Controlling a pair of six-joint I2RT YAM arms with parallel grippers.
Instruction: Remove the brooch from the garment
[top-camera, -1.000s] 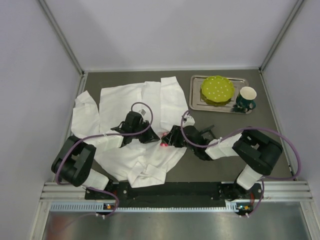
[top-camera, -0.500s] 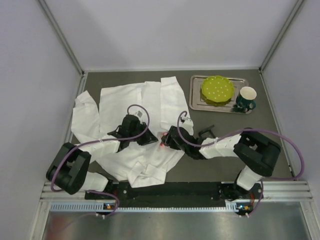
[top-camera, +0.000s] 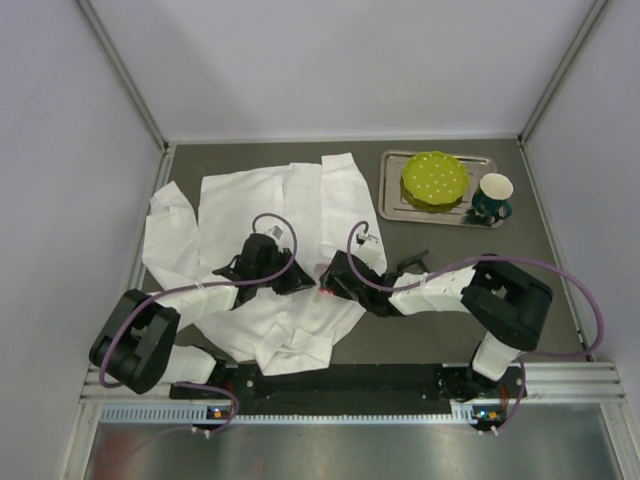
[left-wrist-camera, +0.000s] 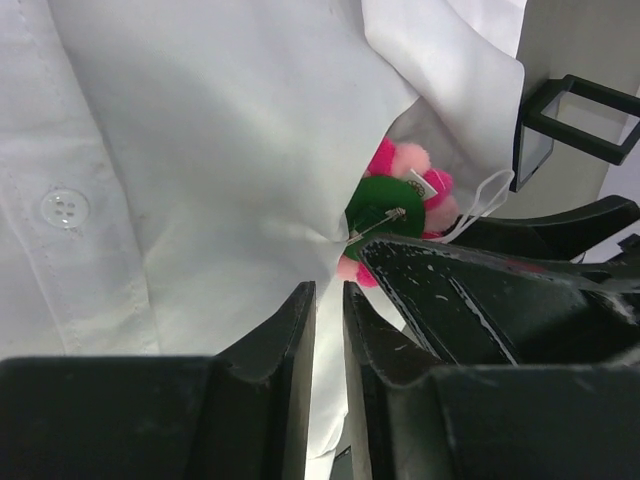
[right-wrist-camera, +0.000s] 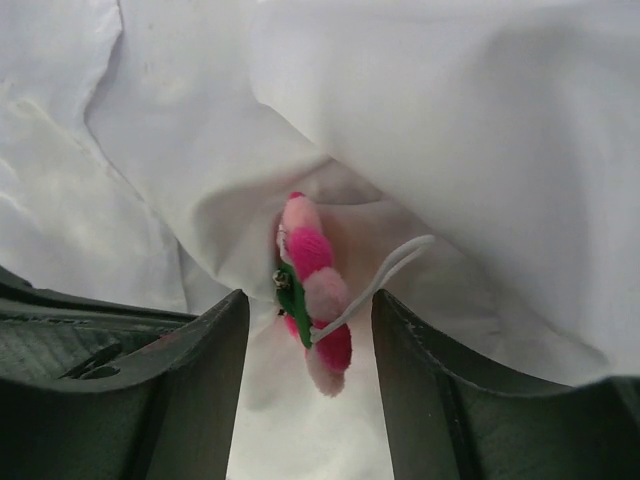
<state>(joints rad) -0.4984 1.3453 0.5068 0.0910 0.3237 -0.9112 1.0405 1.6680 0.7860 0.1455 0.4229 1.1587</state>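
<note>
The garment is a wrinkled white shirt spread over the left half of the table. The brooch, pink petals on a green back, hangs pinned at the shirt's right edge. My left gripper has its jaws nearly together with nothing between them, just left of the brooch. My right gripper is open, and its fingers stand either side of the brooch without touching it. A white loop hangs from the brooch.
A small black square frame lies on the table just right of the right gripper. At the back right, a metal tray carries a green dotted plate, with a dark green cup at its right end.
Both grippers have shifted slightly left, and the right one is still open around the brooch. The left arm's elbow has swung outward to the left.
</note>
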